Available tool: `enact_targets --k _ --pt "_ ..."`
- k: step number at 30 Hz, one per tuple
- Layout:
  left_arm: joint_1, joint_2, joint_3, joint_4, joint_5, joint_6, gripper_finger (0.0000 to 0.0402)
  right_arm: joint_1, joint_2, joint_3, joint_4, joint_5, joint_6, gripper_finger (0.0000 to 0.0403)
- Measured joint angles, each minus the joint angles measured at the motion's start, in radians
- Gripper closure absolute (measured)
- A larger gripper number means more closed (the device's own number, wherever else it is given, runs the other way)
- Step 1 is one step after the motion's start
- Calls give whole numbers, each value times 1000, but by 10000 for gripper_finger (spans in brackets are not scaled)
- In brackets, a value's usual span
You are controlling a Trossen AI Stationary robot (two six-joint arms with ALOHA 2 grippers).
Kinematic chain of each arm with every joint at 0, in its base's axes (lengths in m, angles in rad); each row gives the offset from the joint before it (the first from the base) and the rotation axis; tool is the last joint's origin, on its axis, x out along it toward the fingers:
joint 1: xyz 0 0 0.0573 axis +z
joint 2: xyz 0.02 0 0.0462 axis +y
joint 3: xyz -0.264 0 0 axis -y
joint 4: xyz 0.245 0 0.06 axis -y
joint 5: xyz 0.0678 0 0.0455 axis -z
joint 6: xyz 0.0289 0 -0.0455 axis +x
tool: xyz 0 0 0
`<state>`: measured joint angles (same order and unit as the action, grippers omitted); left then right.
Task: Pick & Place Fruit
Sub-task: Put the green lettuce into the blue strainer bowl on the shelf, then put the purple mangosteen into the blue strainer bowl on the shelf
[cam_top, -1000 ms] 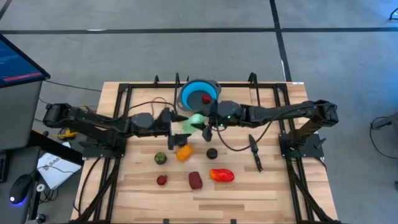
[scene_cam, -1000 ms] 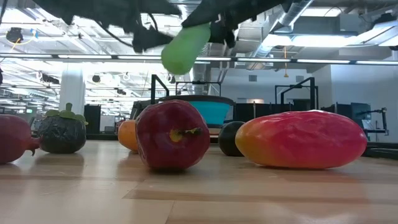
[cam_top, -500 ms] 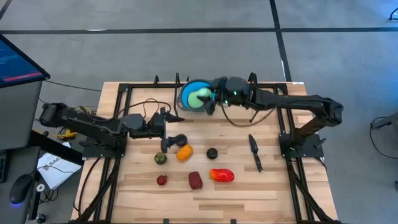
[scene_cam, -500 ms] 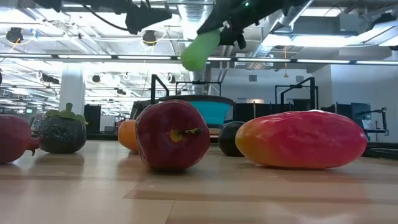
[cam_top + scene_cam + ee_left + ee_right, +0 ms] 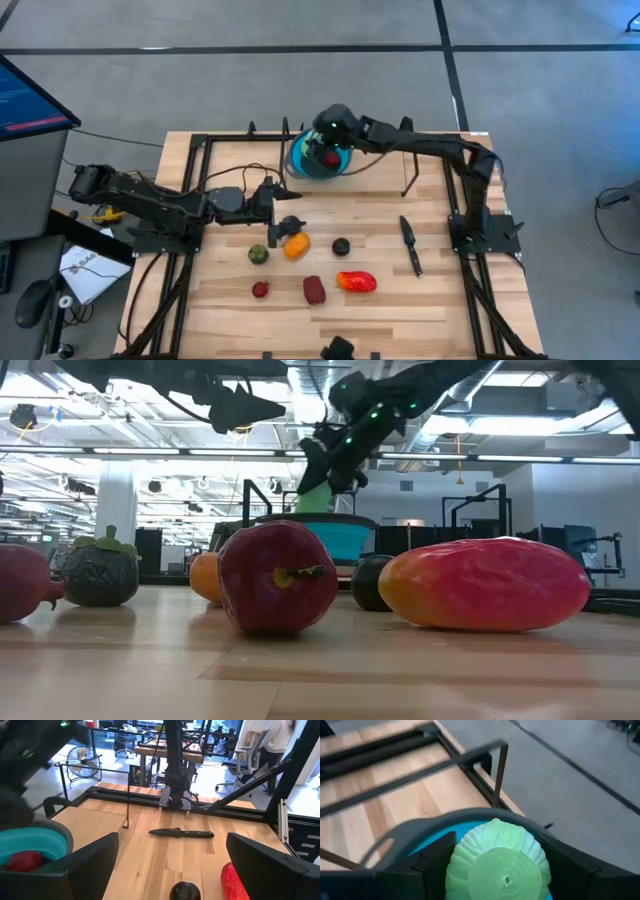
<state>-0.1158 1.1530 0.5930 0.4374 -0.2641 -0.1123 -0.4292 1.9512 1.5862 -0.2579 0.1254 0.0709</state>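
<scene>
My right gripper (image 5: 327, 140) hangs over the round blue bowl (image 5: 299, 166) at the table's far edge, shut on the pale green oblong fruit (image 5: 495, 865). In the low view the green fruit (image 5: 314, 500) sits just above the bowl's rim (image 5: 345, 520). A red piece (image 5: 331, 157) lies in the bowl. My left gripper (image 5: 290, 196) hovers open, left of centre, above the orange fruit (image 5: 296, 244). On the boards rest the olive piece (image 5: 258, 254), a dark round one (image 5: 341, 246), a small red one (image 5: 260, 290), the maroon one (image 5: 314, 290) and the larger red-orange one (image 5: 357, 282). My right gripper pinches the pale green fruit between its two fingers (image 5: 434, 856), one on each side of its ribbed body (image 5: 462, 870). The fingers come from above, slanting down toward the bowl. The fruit is lifted clear and points its free end (image 5: 506, 880) down into the bowl.
A black knife (image 5: 411, 243) lies on the table's right part, also seen in the left wrist view as the knife (image 5: 182, 833). A black metal frame (image 5: 205, 150) edges the table. A monitor (image 5: 30, 95) stands off the table's left side.
My right gripper has carried the green fruit from above the table's middle toward the far edge, over the blue bowl, and has tipped and come down toward it. My left gripper has stayed in place.
</scene>
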Motion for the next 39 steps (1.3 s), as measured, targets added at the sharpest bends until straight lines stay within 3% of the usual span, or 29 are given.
enact_targets --k 6,12,19,23,32,39 --pt "-3 0 0 -1 -1 -1 41 -43 69 106 -148 -94 -3 144" --pt "-3 0 0 -1 0 -7 46 -68 61 110 -169 -109 6 143" --pt "-3 0 0 0 0 -28 46 -117 67 110 -166 -273 33 142" --pt "-3 0 0 5 4 -35 49 -131 66 110 -154 -282 34 130" --pt "-3 0 0 14 8 -35 50 -169 66 110 -178 -282 34 53" --pt "-3 0 0 15 8 -35 50 -195 66 110 -158 -281 32 51"
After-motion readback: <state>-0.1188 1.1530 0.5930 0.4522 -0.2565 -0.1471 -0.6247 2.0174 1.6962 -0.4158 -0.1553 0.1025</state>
